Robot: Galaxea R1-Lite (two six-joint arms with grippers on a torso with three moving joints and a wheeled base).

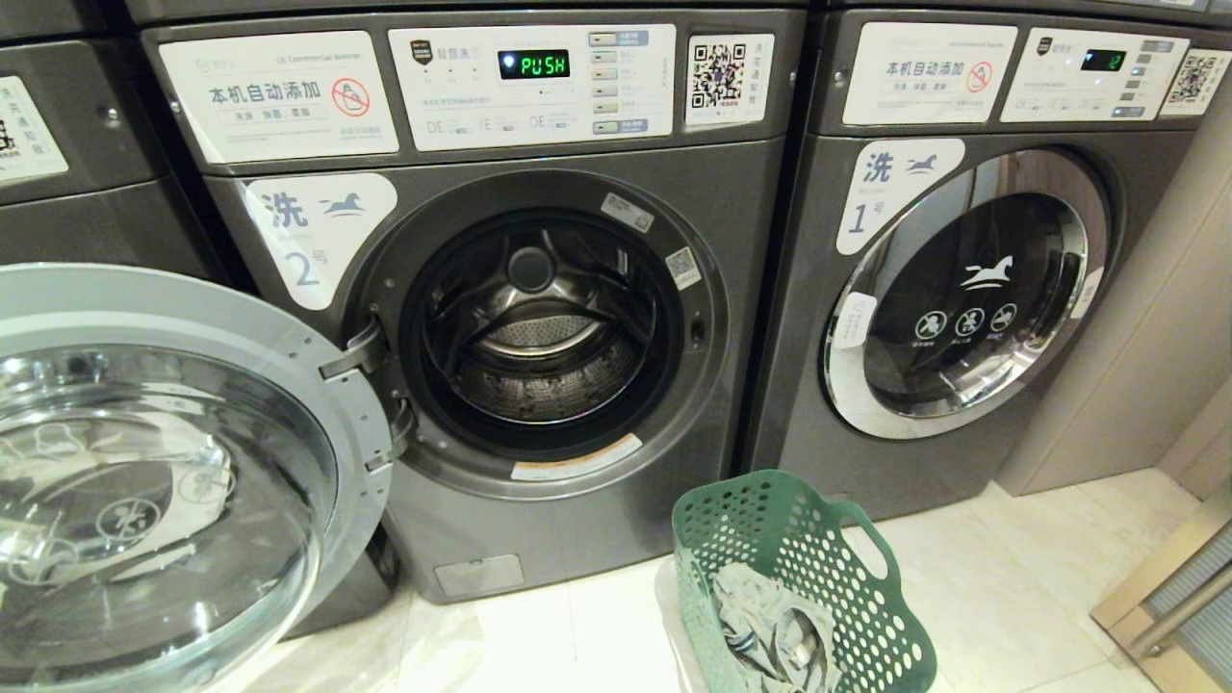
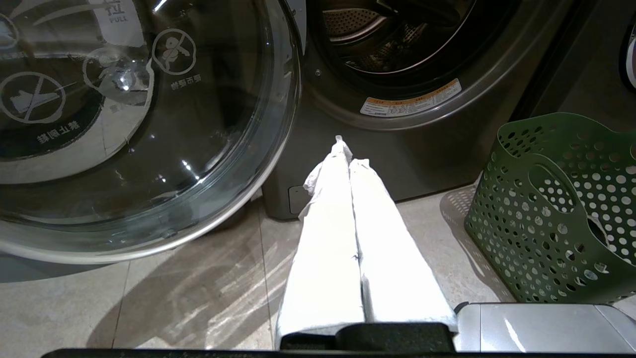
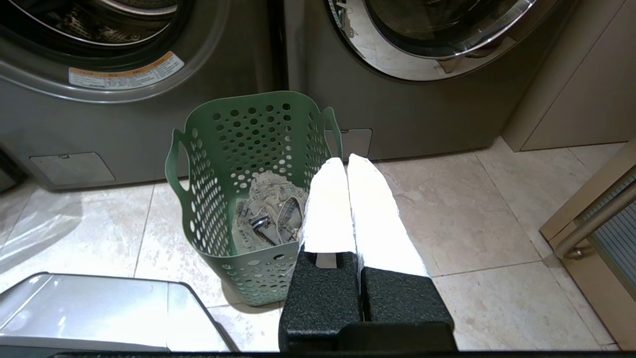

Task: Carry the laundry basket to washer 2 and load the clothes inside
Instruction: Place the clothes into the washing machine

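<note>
The green laundry basket (image 1: 866,587) stands on the tiled floor in front of the gap between the two machines, with the crumpled grey-green clothes (image 1: 770,626) lying in it. Washer 2 (image 1: 289,241) faces me; its round glass door (image 1: 144,481) is swung wide to the left and the drum (image 1: 534,337) is bare. In the right wrist view my right gripper (image 3: 347,160) is shut and holds nothing, hovering beside the basket (image 3: 213,189) and the clothes (image 3: 268,209). In the left wrist view my left gripper (image 2: 346,151) is shut too, low before washer 2, with the basket (image 2: 556,214) off to one side.
Washer 1 (image 1: 962,289) stands to the right with its door shut. A beige wall panel (image 1: 1145,366) and a door frame with a metal bar (image 1: 1174,606) close off the right side. A third machine (image 1: 58,144) is at the far left.
</note>
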